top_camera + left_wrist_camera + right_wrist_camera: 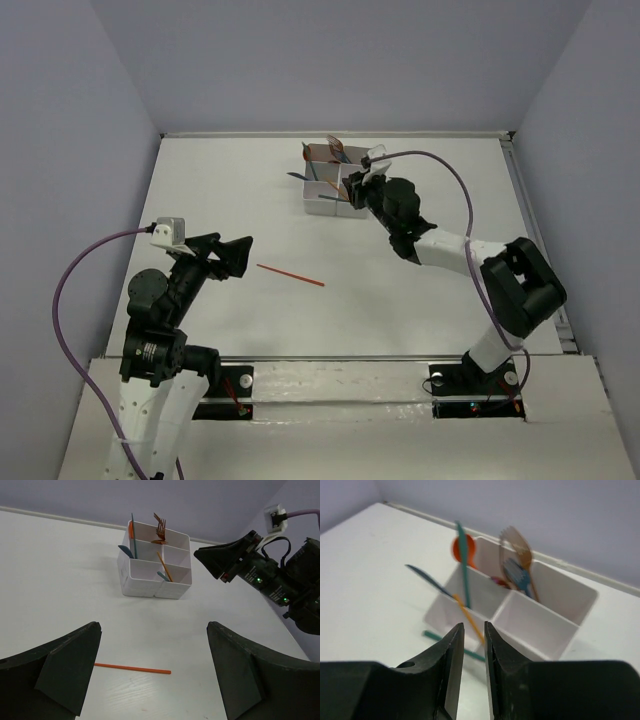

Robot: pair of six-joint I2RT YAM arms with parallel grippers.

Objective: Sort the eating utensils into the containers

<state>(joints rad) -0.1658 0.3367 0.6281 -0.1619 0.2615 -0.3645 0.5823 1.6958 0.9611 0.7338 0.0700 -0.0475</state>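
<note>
The right arm (455, 250) was stretched forward and to the left across the white table (220, 190). The right gripper (474, 636) hovered just beside the right side of a small white square plastic box divided into six compartments (322, 200). Its black fingers (445, 670) stood a narrow slit apart, clamped on nothing. The left arm (165, 300) was folded back near its base. The left gripper (155, 680) was raised over the table and pointed toward the box, its fingers (65, 670) spread wide and holding nothing.

Seen from the left wrist, a round-bowled orange plastic spoon (130, 530) and a slim teal plastic stick (133, 537) stood upright at the box's far left corner. A dark teal utensil handle (125, 551) leaned out over the left wall. A brown plastic fork (161, 526) stood tines up at the middle of the far wall; which compartment held it could not be told. A thin short orange stick (164, 566) leaned from the centre divider into the near right compartment, with a short teal piece (162, 575) at its foot. The right wrist view showed a blue fork head (517, 575) just beside the brown one, both blurred.

A long thin orange plastic stick (290, 275) lay flat on the table, well apart from the box, in front of the left gripper and between the two arms.
</note>
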